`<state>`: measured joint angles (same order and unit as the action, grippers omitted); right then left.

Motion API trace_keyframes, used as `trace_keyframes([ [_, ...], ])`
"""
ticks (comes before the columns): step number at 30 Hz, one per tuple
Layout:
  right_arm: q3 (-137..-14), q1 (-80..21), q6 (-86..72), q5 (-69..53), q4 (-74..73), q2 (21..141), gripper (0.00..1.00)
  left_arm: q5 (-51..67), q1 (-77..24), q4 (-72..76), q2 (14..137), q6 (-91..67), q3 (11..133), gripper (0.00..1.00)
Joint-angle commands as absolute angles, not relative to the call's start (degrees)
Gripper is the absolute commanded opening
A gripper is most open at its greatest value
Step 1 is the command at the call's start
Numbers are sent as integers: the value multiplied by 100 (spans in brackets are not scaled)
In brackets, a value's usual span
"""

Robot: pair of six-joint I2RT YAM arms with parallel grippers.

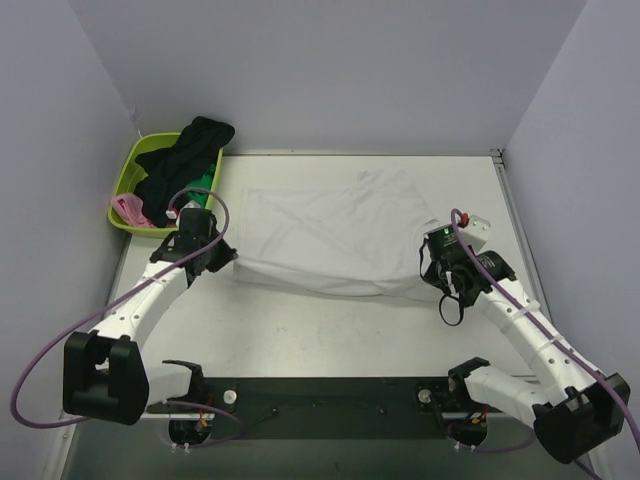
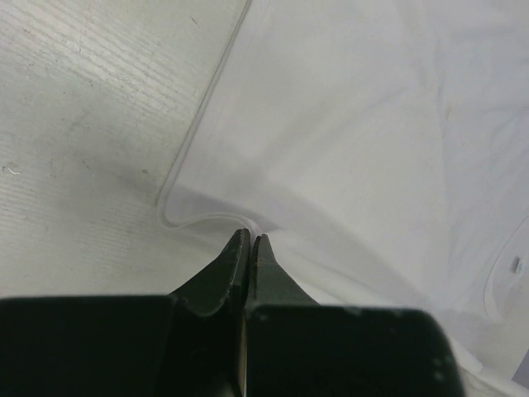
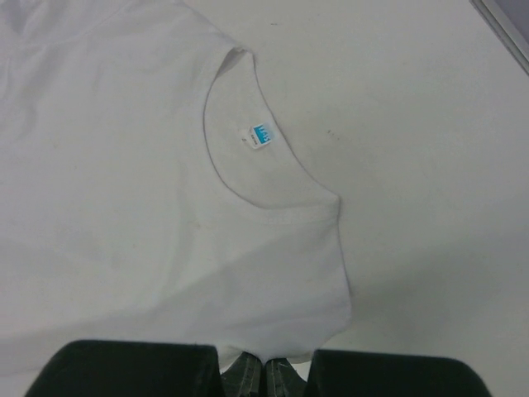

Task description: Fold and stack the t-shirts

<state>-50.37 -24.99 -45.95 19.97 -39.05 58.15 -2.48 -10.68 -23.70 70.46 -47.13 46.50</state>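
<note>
A large white t-shirt point(image 1: 330, 235) lies spread across the middle of the table, its near edge lifted slightly at both ends. My left gripper point(image 1: 228, 257) is at its near-left corner. In the left wrist view the left gripper point(image 2: 252, 240) is shut, with a fold of the shirt's hem point(image 2: 207, 217) pinched at its tips. My right gripper point(image 1: 430, 275) is at the near-right corner. The right wrist view shows the right gripper point(image 3: 277, 368) shut on the white cloth point(image 3: 124, 165) just below the collar and its blue label point(image 3: 261, 136).
A lime green basket point(image 1: 125, 185) stands at the back left, holding a black shirt point(image 1: 185, 155), a green one point(image 1: 203, 185) and a pink one point(image 1: 128, 210). Grey walls close in the back and both sides. A black mounting bar point(image 1: 320, 405) runs along the near edge.
</note>
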Motion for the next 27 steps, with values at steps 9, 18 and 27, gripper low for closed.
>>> trace_keyframes([
  [9, -5976, -1793, -3833, 1354, -3288, 6915, 0, -404, -1028, -2022, 7506, -4693, 4922, 0],
  [18, -6784, -1732, -3639, 1028, -3094, 7812, 0, -554, -1011, -1986, 7638, -4790, 4816, 0],
  [27, -7198, -1731, -3525, 923, -3015, 8419, 0, -686, -1019, -1934, 7909, -4913, 4948, 0],
])
